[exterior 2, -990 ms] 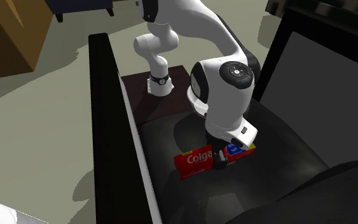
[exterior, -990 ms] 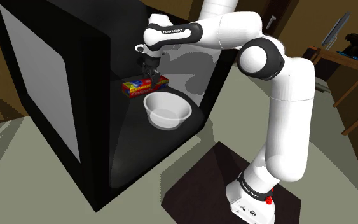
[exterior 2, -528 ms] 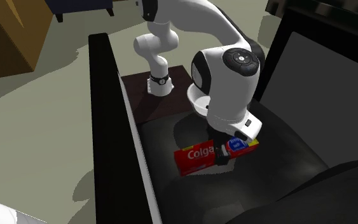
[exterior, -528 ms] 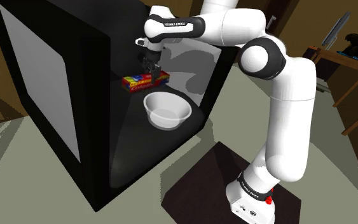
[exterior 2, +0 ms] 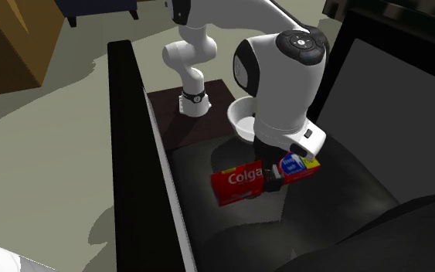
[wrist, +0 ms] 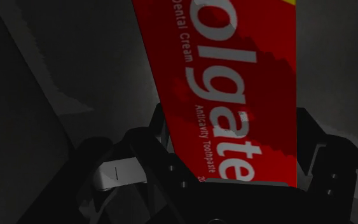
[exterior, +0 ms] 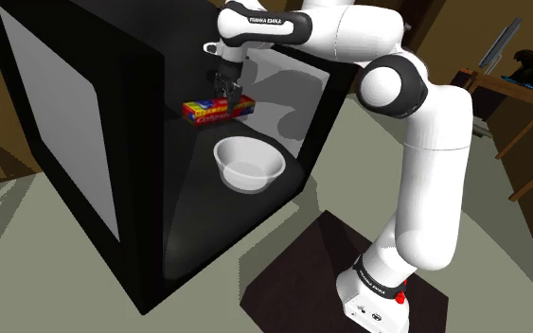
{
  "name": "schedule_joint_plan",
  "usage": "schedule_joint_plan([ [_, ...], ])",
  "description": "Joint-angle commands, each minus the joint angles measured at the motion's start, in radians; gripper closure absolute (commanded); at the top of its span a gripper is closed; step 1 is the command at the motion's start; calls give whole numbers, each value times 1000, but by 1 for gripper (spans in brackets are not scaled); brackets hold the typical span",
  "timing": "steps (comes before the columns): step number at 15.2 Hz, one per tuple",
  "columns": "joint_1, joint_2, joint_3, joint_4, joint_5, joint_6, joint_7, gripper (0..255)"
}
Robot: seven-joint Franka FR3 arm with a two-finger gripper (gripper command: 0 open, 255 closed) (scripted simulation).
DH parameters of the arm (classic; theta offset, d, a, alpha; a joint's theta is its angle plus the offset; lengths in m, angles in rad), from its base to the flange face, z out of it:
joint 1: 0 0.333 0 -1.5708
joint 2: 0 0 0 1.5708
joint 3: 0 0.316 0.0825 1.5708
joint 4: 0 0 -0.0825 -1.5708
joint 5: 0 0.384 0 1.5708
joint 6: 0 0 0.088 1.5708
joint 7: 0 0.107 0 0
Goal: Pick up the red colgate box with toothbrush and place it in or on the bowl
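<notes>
The red Colgate box [exterior: 219,110] hangs in the air above the black shelf, clasped across its middle by my gripper [exterior: 224,95]. In the second exterior view the Colgate box [exterior 2: 239,184] shows its white lettering and a blue and yellow end, with my gripper [exterior 2: 272,180] shut on it. In the wrist view the Colgate box [wrist: 234,95] sits between my two black fingers [wrist: 165,159], its long face toward the camera. The white bowl [exterior: 249,164] stands on the black surface below the box and nearer the shelf's front edge. The bowl's rim [exterior 2: 239,124] peeks out behind my wrist.
The black cabinet [exterior: 84,142] encloses the work surface with a side wall and a back wall close to the box. A tall black panel [exterior 2: 134,139] borders the surface on the second exterior view's left. The arm's stand [exterior: 378,303] sits on a dark mat on the floor.
The gripper has risen with the Colgate box, which has come up off the black surface. The bowl has not moved.
</notes>
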Motion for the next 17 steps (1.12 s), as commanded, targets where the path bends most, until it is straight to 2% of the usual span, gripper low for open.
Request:
schedule_joint_plan([
  [1,-1,-2,0,24,0,-26,0,255],
  [15,-10,39,0,269,3,-229,4,255],
  [17,14,-76,1,94,-8,-168,21,255],
])
